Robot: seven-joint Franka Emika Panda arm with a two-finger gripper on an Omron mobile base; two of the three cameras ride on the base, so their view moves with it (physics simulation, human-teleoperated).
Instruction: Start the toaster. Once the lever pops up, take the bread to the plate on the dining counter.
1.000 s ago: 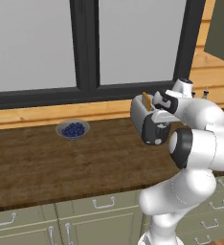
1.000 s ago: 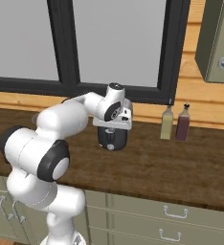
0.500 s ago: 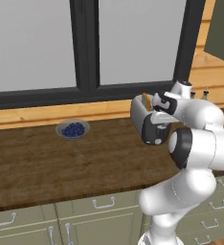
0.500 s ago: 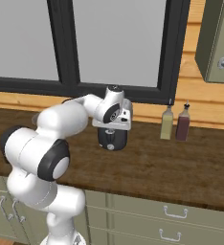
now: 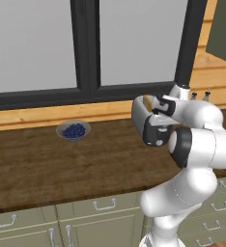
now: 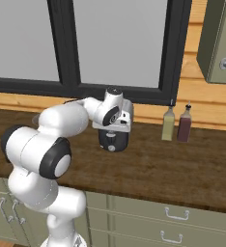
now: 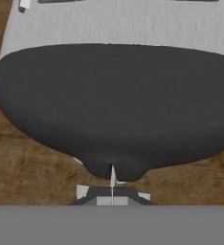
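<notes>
The end effector (image 7: 112, 184), fully closed on nothing, sits over the toaster's (image 6: 113, 140) dark end.

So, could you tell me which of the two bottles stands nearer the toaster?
The pale olive bottle; the dark red bottle stands beyond it from the toaster.

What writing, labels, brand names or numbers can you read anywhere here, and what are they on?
None can be read.
The toaster shows no brand or markings.
The two bottles carry no legible label.
The cabinet drawers are plain.
</notes>
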